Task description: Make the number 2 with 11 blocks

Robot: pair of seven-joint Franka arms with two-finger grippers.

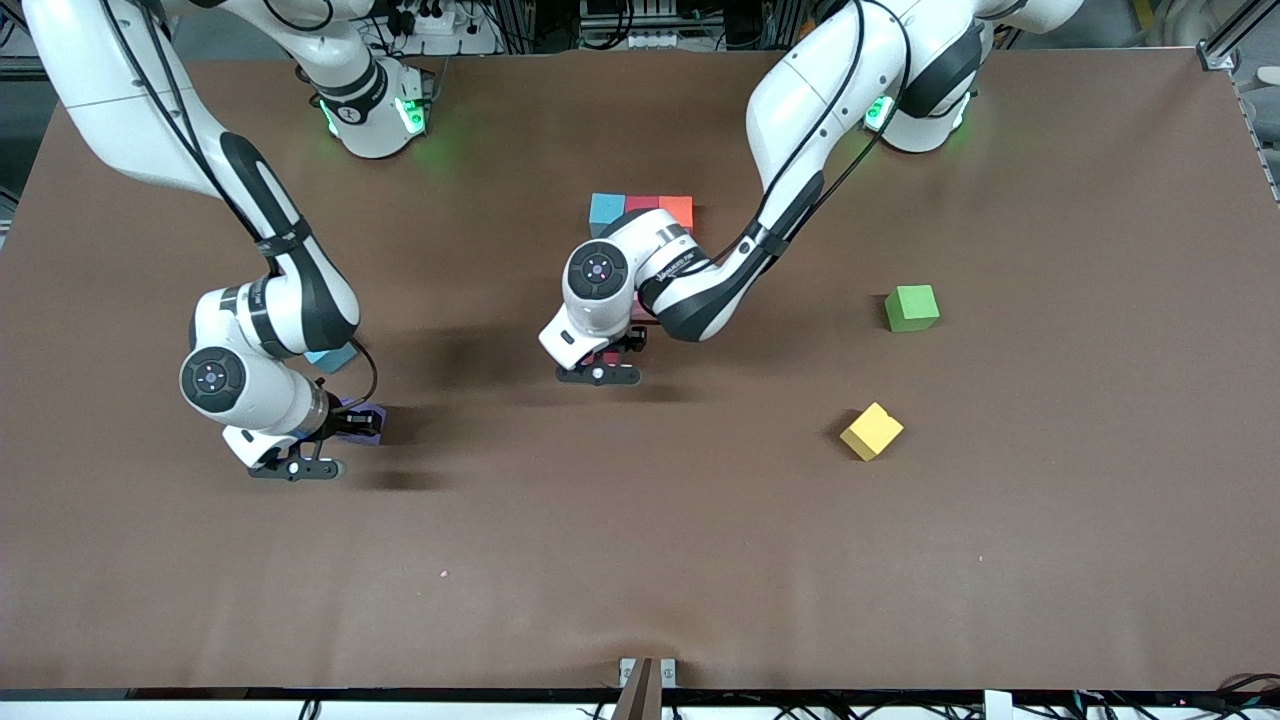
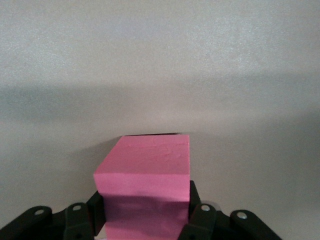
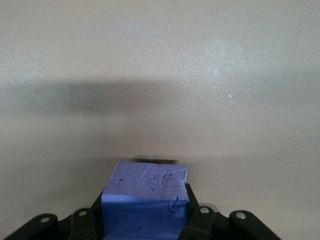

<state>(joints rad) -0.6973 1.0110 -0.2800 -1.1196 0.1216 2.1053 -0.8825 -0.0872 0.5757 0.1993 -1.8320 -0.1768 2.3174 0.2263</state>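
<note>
My left gripper (image 1: 608, 352) hangs low over the middle of the table, shut on a pink block (image 2: 145, 175) that fills the space between its fingers (image 2: 194, 202). My right gripper (image 1: 350, 422) is low over the right arm's end of the table, shut on a purple block (image 3: 146, 192) (image 1: 368, 414). A row of blue (image 1: 607, 210), dark red (image 1: 641, 203) and orange (image 1: 677, 211) blocks lies next to the left arm's wrist, which hides whatever is placed nearer the camera. A yellow block (image 1: 871, 431) lies loose toward the left arm's end.
A green cube (image 1: 911, 307) sits farther from the camera than the yellow block. A light blue block (image 1: 333, 357) lies partly under the right arm's wrist. A sliver of pink (image 1: 641, 312) shows beneath the left forearm.
</note>
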